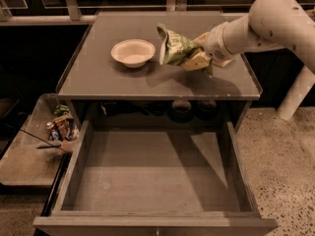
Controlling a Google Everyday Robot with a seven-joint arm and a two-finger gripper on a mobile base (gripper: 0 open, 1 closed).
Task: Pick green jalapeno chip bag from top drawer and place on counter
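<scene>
The robot's fingers (pixel 198 61) are clamping the green jalapeno chip bag (pixel 173 45), its length slanting up from them toward the white bowl (pixel 133 52), over the worktop (pixel 108 80).

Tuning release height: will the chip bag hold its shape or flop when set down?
Probably floppy: chip bag looks crumpled and bends from the gripper above the counter. Likely light, a single pinch carries it; may tip on release.
</scene>
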